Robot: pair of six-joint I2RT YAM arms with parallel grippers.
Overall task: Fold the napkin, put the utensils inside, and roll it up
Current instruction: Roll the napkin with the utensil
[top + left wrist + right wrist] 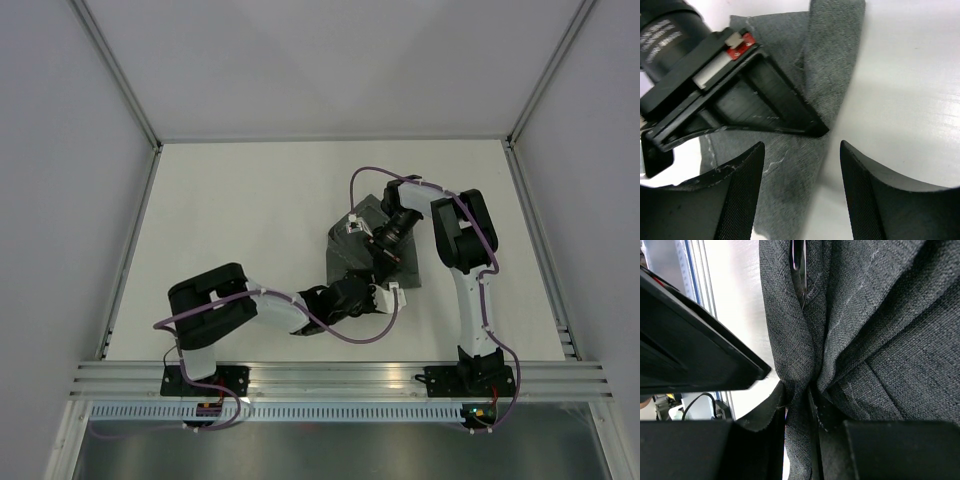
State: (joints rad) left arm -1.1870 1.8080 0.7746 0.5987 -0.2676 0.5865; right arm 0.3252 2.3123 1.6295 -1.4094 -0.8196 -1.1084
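Note:
The dark grey napkin (408, 262) lies bunched and partly folded on the white table right of centre. My right gripper (383, 262) reaches down onto it and is shut on a raised fold of the fabric (800, 405). In the right wrist view the napkin (880, 315) fills the middle and right of the frame. A thin shiny sliver (798, 262) shows inside the fold at the top; I cannot tell which utensil it is. My left gripper (802, 190) is open, low over the napkin's near edge (832, 75), just in front of the right gripper's finger (775, 107).
The left gripper (372, 288) and the right one work nearly touching over the napkin. Metal rails (340, 380) run along the table's near edge. Grey walls enclose the table on three sides.

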